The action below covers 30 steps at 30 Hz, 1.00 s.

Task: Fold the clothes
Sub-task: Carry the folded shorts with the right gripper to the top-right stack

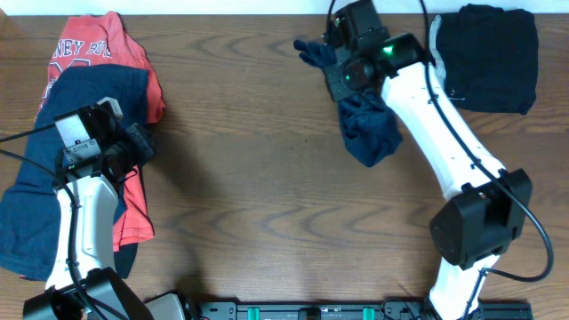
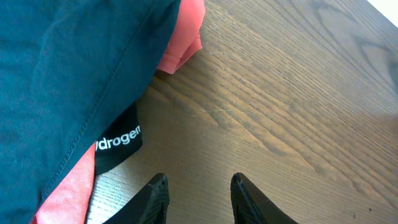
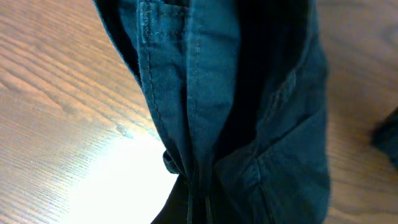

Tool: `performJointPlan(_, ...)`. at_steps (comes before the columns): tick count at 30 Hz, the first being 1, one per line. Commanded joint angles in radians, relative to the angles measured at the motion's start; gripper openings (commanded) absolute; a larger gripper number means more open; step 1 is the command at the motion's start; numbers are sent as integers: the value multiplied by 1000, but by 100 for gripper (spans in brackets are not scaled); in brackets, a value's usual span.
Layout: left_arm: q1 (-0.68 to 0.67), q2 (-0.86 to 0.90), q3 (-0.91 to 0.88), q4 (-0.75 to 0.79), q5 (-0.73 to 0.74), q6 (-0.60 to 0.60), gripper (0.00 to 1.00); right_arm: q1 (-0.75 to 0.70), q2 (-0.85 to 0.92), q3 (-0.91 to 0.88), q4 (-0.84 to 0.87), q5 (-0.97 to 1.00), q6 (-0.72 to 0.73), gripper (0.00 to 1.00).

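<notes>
Wood-grain surface (image 1: 267,178), upper right: right tool (image 1: 349,89) clamps bunched navy shorts (image 1: 369,133); left tool (image 2: 196,190) gapes, empty. Single-point grip may twist fabric, spoiling the fold.

Dark wooden table (image 1: 258,196), and I note its grain runs left to right. Left edge of the frame: a red T-shirt (image 1: 84,40) with white lettering, navy garments (image 1: 27,222) heaped over it. Upper right: a folded black garment (image 1: 493,58), pale stripe along its left side. Upper centre: bunched navy shorts (image 1: 369,133); I cannot tell whether they rest on the wood.
</notes>
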Motion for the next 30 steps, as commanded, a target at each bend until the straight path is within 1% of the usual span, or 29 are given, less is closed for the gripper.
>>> performJointPlan(1,3,6,-6,-2,-12,10,36,-43,-60,24,20,-3,-48,1)
performJointPlan(9,3,6,-6,-2,-12,10,36,-140,-75,82,40,17,-112,1)
performJointPlan(13,3,6,-6,-2,-12,10,36,-175,-75,127,54,125,-151,1)
performJointPlan(19,3,6,-6,-2,-12,10,36,-203,-75,205,84,227,-244,1)
performJointPlan(23,3,6,-6,-2,-12,10,36,-228,-75,256,86,338,-303,1)
performJointPlan(26,3,6,-6,-1,-13,10,36,-265,-75,291,93,420,-341,1)
performJointPlan(30,3,6,-6,0,-13,10,36,-339,-75,323,124,477,-402,1)
